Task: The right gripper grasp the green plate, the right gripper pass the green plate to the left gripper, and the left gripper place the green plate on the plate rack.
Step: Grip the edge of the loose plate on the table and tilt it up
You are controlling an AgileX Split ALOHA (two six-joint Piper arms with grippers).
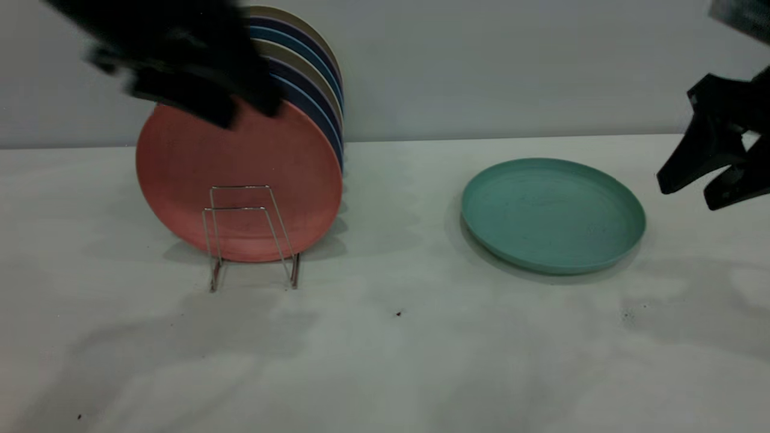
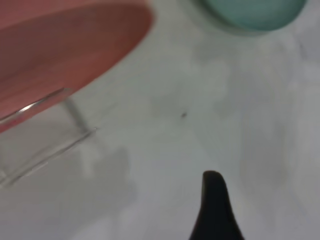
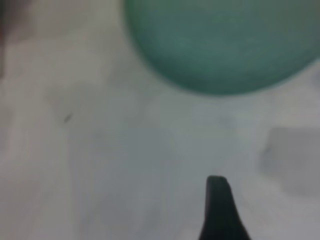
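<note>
the green plate (image 1: 553, 213) lies flat on the white table (image 1: 385, 349), right of the middle and well apart from the plate rack (image 1: 252, 237), with nothing touching it. the right gripper (image 1: 692, 189) hangs in the air just beside the plate's right rim, above the table and clear of the plate; its two pointed black fingers (image 1: 683, 165) slant down toward the plate with a gap between their tips, so it stands mostly open and holds nothing. in the right wrist view the green plate (image 3: 220, 45) fills the far part of the picture, and a single black fingertip (image 3: 220, 210) shows in the foreground over bare table. the left gripper (image 1: 180, 66) is a dark blur in the air at the upper left, in front of the top edge of a salmon-pink plate (image 1: 240, 180); i cannot tell whether its fingers are apart or together, and nothing shows in its hold. the pink plate stands upright in the wire rack, at the front of a row of upright plates (image 1: 313, 78) behind it in blue and beige, and two empty wire loops of the rack rise in front of it. in the left wrist view the pink plate (image 2: 65, 55) and a rack wire (image 2: 50, 102) show to one side, the green plate (image 2: 255, 12) sits at the far edge, and a tiny dark speck (image 2: 183, 115) lies on the table (image 2: 210, 100) between them.
</note>
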